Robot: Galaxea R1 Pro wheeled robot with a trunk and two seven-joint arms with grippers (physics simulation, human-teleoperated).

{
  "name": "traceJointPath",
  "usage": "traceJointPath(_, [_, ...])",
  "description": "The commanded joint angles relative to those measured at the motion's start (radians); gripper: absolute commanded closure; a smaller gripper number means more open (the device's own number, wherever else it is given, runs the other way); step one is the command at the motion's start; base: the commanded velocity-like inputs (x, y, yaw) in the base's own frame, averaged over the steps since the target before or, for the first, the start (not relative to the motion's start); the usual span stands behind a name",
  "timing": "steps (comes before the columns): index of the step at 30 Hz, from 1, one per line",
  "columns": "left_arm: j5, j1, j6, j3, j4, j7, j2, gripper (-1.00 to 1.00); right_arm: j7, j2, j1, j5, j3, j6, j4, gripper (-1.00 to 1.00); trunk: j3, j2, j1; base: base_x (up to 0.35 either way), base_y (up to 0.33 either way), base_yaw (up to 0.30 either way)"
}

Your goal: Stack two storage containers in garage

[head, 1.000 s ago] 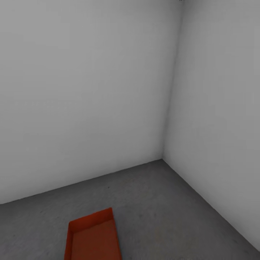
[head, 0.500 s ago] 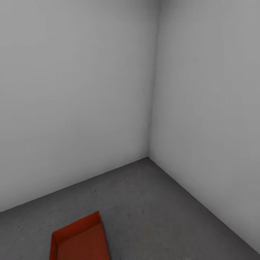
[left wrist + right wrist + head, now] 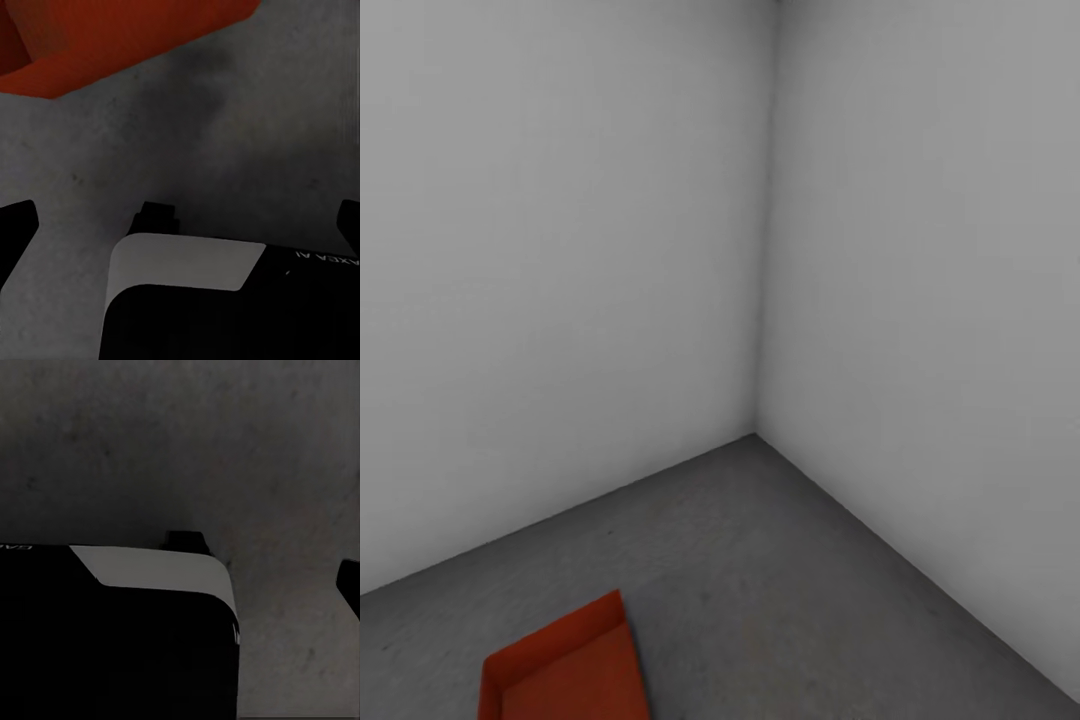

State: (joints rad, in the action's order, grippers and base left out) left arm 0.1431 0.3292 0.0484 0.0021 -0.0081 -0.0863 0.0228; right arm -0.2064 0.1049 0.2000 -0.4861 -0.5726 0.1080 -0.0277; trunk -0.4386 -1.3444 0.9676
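Orange-red storage container point(image 3: 565, 670) resting on grey concrete floor point(image 3: 790, 600), near the white-walled corner point(image 3: 760, 420), left gripper point(image 3: 180, 217) spread empty, right gripper's state unclear.

1. The storage container point(image 3: 565, 668) is cut off by the head view's bottom edge; only its far end is seen.
2. In the left wrist view, the container's orange wall point(image 3: 112, 37) is cropped and blurred.
3. Both grippers' fingers are cut by frame edges; the left is spread empty, the right's state cannot be judged.
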Motion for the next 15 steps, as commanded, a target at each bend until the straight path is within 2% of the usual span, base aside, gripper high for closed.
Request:
traceJointPath(1, [0.008, 0.000, 0.004, -0.001, -0.001, -0.003, 0.000, -1.00, 0.004, 0.001, 0.001, -0.010, -0.008, 0.004, -0.003, -1.00, -0.001, -0.001, 0.000, 0.000, 0.000, -0.183])
traceJointPath(11, [0.007, 0.000, 0.004, -0.001, -0.001, -0.003, 0.000, -1.00, 0.045, -0.001, 0.001, -0.012, -0.007, 0.010, -0.003, -1.00, -0.001, -0.001, 0.000, 0.000, 0.000, -0.229])
traceJointPath(15, [0.007, 0.000, 0.004, -0.001, -0.001, -0.003, 0.000, -1.00, 0.048, -0.013, 0.001, -0.012, -0.007, 0.011, -0.003, -1.00, -0.001, -0.001, 0.000, 0.000, 0.000, -0.241])
